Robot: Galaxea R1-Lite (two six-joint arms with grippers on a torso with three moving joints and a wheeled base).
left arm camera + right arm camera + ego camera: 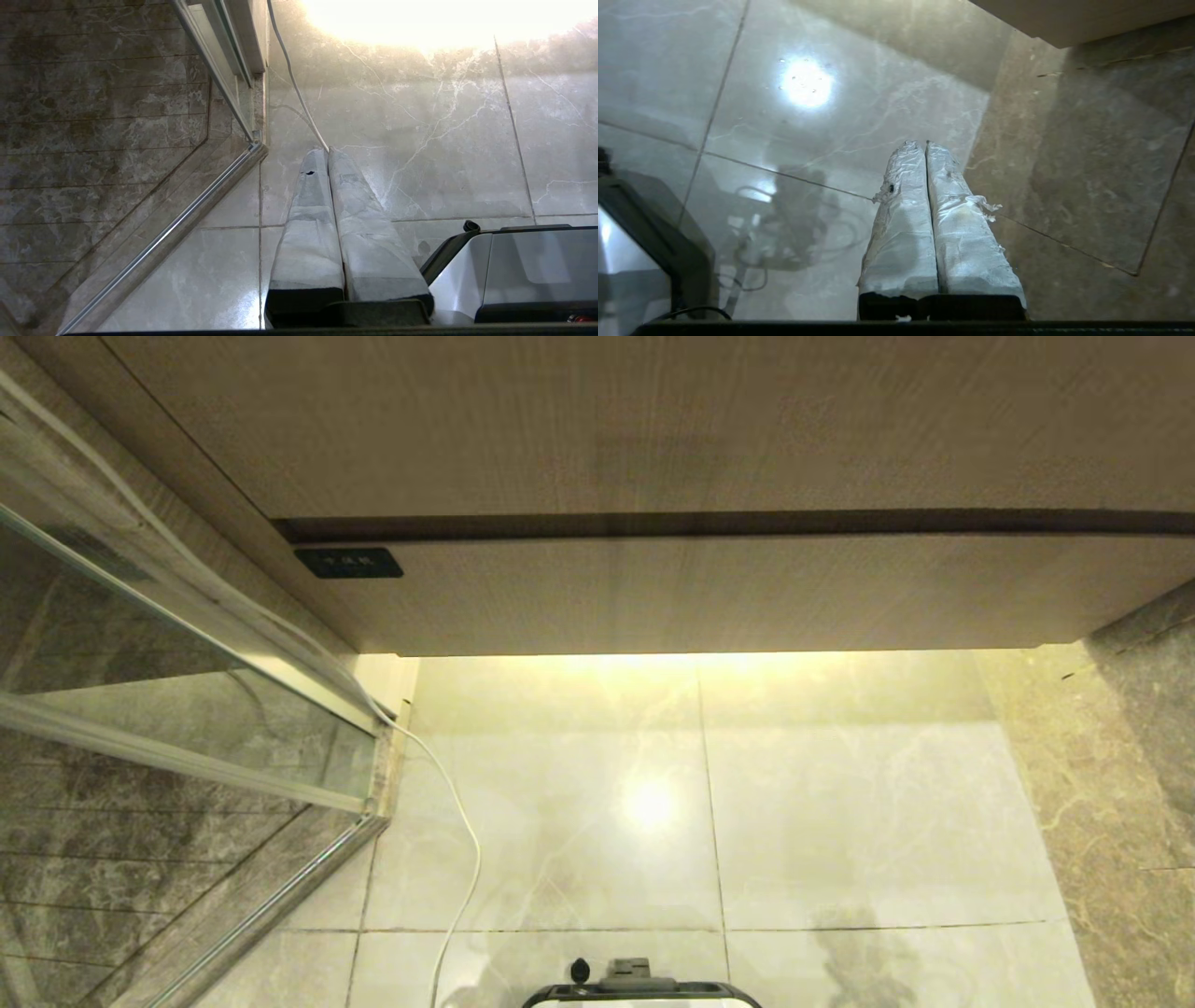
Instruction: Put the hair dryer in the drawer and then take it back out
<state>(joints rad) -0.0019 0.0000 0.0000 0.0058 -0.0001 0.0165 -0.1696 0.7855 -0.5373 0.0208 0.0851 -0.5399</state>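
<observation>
I see the drawer flush in the cabinet, its dark label at the front's left end, under a taller wood panel. The hair dryer isn't visible in any view. My left gripper hangs over the floor tiles, fingers pressed together on a white cable by the glass door. My right gripper is also pinched together and empty above the tiles.
</observation>
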